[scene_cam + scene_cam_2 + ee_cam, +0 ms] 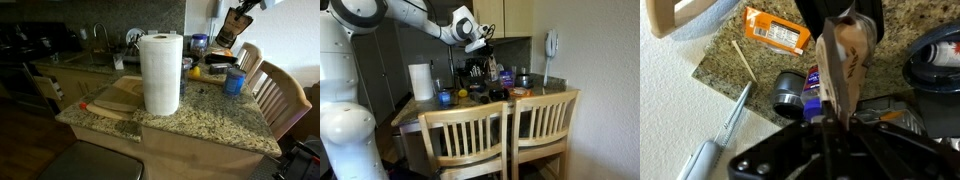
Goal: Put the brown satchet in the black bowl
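Granite counter (205, 112) below; fingers (832, 118) clenched on the brown satchet (231, 28), held aloft; black bowl (224, 62) barely discernible.

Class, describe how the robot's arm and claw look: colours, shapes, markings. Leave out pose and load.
The glossy white robot arm is built of thick rounded segments with dark rings at the joints, seen in an exterior view. Its black claw has an angular frame and flat dark fingers in the wrist view. A black cable loops near the wrist; no markings can be made out.
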You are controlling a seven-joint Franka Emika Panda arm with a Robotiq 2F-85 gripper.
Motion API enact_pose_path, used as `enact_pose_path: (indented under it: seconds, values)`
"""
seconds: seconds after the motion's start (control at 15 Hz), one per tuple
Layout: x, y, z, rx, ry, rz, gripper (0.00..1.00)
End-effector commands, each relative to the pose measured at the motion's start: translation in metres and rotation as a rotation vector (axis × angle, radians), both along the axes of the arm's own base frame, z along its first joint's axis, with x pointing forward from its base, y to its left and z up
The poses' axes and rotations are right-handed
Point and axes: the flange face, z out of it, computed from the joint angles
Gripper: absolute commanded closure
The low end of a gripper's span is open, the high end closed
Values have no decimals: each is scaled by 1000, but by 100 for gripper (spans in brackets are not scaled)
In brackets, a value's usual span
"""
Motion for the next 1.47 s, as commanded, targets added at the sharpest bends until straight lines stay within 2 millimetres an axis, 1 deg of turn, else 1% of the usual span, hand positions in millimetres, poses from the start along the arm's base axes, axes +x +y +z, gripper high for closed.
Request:
enact_pose_path:
  seconds: [0.0, 0.2, 0.27, 0.33, 0.4, 0.93, 1.0, 1.07, 1.13, 1.2, 1.27, 1.33, 1.4]
  values:
    - [-10, 1, 8, -50, -18, 27, 99]
    - [-9, 1, 8, -78, -7, 42, 99]
    - [-10, -1, 9, -80, 3, 30, 72]
    - [-11, -1, 10, -90, 10, 48, 71]
    - [-10, 0, 11, -93, 5, 49, 66]
    - [-15, -2, 24, -102, -43, 33, 7]
    - [-14, -3, 27, -118, -71, 30, 2]
    - [-13, -5, 31, -144, -117, 29, 0]
    - [-26, 37, 40, -159, -163, 53, 0]
    - [-29, 49, 46, -152, -149, 81, 0]
    - [-37, 79, 45, -86, -69, 161, 0]
    - [-43, 96, 47, -57, -44, 175, 0]
    - [-50, 120, 47, -9, -42, 219, 0]
